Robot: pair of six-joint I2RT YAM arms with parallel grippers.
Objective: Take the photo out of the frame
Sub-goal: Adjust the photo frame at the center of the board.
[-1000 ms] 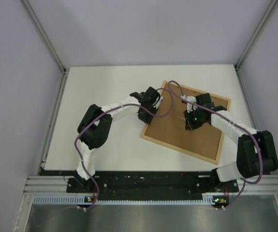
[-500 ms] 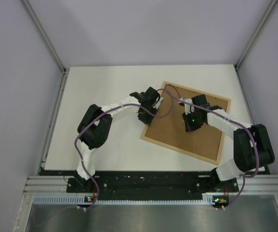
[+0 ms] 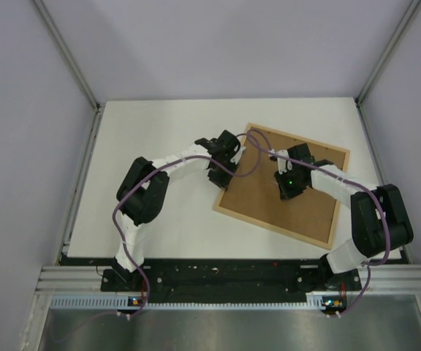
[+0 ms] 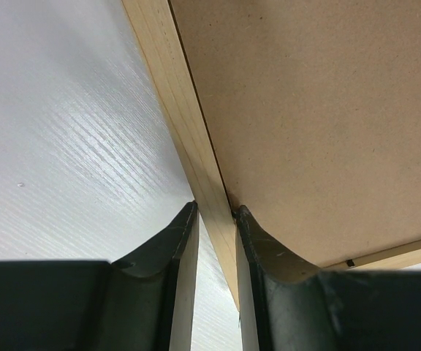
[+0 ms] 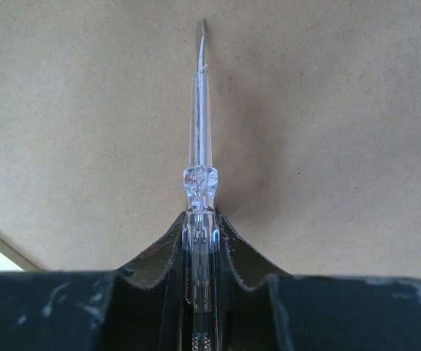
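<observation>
Your right gripper (image 5: 201, 219) is over the frame (image 3: 283, 212), clenching a clear screwdriver (image 5: 199, 110); your left gripper (image 4: 215, 212) is pinching the frame's edge.

Table (image 3: 145, 131): white, matt, faint wood grain visible in the left wrist view. Lying flat on it, right of centre: frame (image 3: 269, 201), back side up, with brown fibreboard inside a light-wood rim. Set askew to the table edges, one corner pointing toward the far edge, another toward the near right.
</observation>
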